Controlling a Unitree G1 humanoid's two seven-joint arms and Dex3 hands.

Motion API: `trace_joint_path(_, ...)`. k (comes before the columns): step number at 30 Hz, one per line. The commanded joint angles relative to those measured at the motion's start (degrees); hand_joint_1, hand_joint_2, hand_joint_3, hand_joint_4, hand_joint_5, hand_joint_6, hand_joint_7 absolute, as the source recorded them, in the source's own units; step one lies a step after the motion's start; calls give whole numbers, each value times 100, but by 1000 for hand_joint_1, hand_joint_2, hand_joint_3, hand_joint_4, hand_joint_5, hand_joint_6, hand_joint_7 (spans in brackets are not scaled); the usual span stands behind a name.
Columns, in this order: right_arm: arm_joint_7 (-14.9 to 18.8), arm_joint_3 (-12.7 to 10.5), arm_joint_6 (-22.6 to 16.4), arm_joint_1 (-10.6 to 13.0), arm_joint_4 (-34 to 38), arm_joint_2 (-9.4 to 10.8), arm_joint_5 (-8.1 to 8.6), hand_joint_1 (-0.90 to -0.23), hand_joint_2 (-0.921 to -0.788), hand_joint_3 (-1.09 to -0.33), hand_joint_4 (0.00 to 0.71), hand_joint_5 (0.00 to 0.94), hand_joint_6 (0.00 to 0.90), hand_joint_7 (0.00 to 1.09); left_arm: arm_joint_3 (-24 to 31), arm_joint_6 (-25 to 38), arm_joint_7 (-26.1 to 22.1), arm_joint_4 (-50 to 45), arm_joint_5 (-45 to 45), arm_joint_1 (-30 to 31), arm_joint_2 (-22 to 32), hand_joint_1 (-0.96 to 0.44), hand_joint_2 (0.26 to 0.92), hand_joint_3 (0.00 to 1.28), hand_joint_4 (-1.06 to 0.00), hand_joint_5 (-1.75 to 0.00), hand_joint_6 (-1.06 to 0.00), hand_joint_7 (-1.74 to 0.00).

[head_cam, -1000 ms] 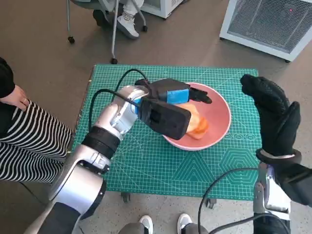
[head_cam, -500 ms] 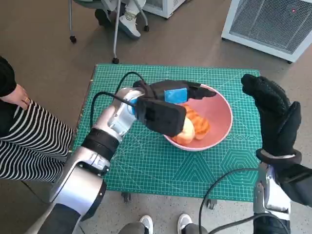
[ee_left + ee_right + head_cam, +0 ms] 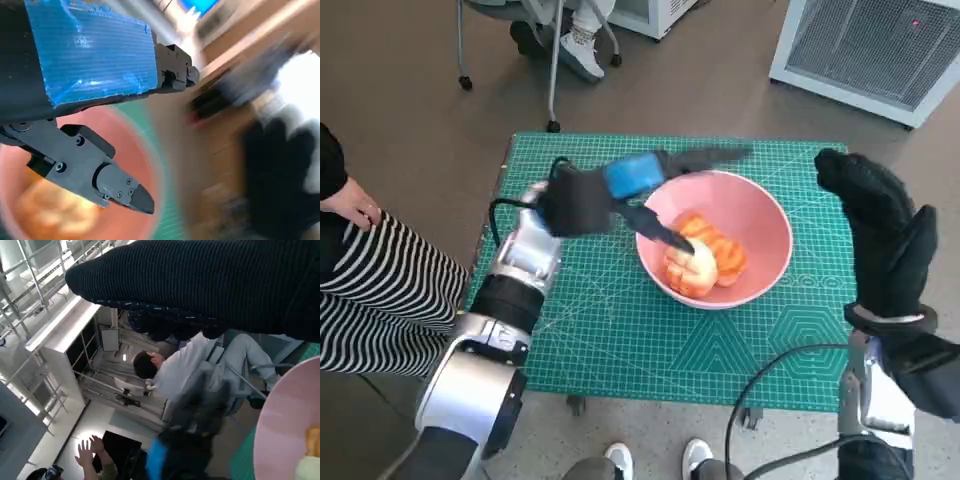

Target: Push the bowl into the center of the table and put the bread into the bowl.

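Note:
A pink bowl (image 3: 760,225) sits on the green mat, a little right of its middle, with the orange and pale bread (image 3: 705,258) lying inside it. My left hand (image 3: 645,180), blue-taped, hovers over the bowl's left rim with fingers spread and nothing in them; it is blurred from motion. The left wrist view shows its black fingers (image 3: 107,182) above the bowl (image 3: 125,150) and the bread (image 3: 45,207). My gloved right hand (image 3: 880,235) stands upright beside the table's right edge, fingers apart, clear of the bowl. The right wrist view catches the bowl's rim (image 3: 290,425).
The green cutting mat (image 3: 620,330) covers the small table. A person in striped trousers (image 3: 370,290) sits close at the left. Chair legs and feet show beyond the far edge, and a white grilled unit (image 3: 870,45) stands at the far right.
My left hand has let go of the bread, which now lies in the bowl, and has drawn back to the left and upward. The right hand has stayed put.

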Motion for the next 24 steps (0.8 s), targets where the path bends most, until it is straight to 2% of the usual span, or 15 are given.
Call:
trace_joint_path(1, -179, 15, 312, -75, -234, -32, -76, -754, -921, -807, 138, 1, 22, 512, 741, 41, 143, -610, -1028, 463, -442, -665, 906, 77, -115, -24, -222, -61)
trace_joint_path(6, -328, 48, 588, -187, -507, -37, -153, -751, -921, -813, 147, 6, 26, 511, 884, 214, 632, -1718, -1333, 953, -705, -699, 918, 230, -155, -33, -247, -79)
trace_joint_path(8, -377, 60, 678, -239, -590, -40, -178, -753, -921, -814, 150, 7, 28, 511, 863, 369, 780, -2158, -1359, 1124, -711, -701, 920, 307, -158, -36, -174, -222)
trace_joint_path(10, -402, 65, 740, -269, -638, -43, -185, -755, -921, -815, 152, 7, 30, 510, 837, 504, 883, -2448, -1372, 1241, -708, -707, 920, 379, -161, -42, -71, -435)
trace_joint_path(13, -447, 87, 839, -372, -706, -24, -195, -756, -921, -815, 155, 9, 34, 510, 806, 645, 1106, -2921, -1304, 1476, -687, -720, 921, 439, -162, -48, -23, -533)
trace_joint_path(19, -426, 103, 943, -534, -730, -12, -156, -760, -921, -802, 152, 5, 43, 511, 688, 1006, 1312, -3551, -1271, 1785, -648, -758, 921, 486, -158, -54, -2, -557)
trace_joint_path(24, -389, 125, 957, -624, -708, -22, -150, -765, -921, -791, 142, 1, 46, 510, 588, 1146, 1271, -3722, -1205, 1867, -546, -769, 921, 493, -150, -53, 1, -555)
